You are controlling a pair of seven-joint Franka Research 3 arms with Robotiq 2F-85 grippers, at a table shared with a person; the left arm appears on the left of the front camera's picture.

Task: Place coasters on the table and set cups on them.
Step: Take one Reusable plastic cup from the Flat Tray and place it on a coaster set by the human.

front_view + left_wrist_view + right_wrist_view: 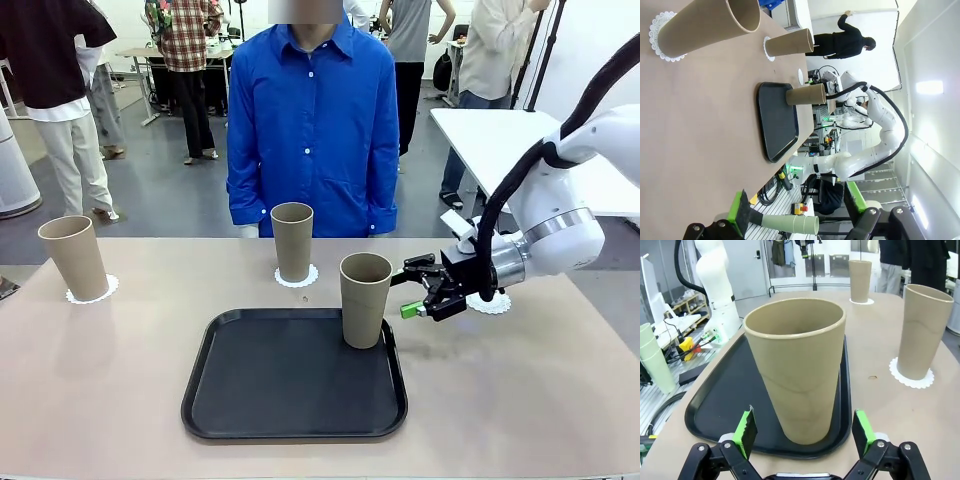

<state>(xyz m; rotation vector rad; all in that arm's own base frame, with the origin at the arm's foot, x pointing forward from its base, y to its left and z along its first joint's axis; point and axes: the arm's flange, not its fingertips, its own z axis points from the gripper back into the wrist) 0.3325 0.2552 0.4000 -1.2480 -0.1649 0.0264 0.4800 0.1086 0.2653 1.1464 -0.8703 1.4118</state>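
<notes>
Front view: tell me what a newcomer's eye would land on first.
The right gripper, jaws open, reaches from the right toward a tan cup standing at the right edge of the black tray in the middle of the table. Two more cups already stand on white coasters: one at far left, one at the far edge before the person in blue. A third coaster lies bare behind the gripper.

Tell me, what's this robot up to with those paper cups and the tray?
It is setting cups on little white doilies. Two cups already stand on coasters on the beige table. The third cup stands on the black tray, at its right edge. The right gripper is level with that cup, jaws open, not touching it yet. An empty coaster lies behind that arm. A person in a blue shirt stands across the table, watching.
</notes>
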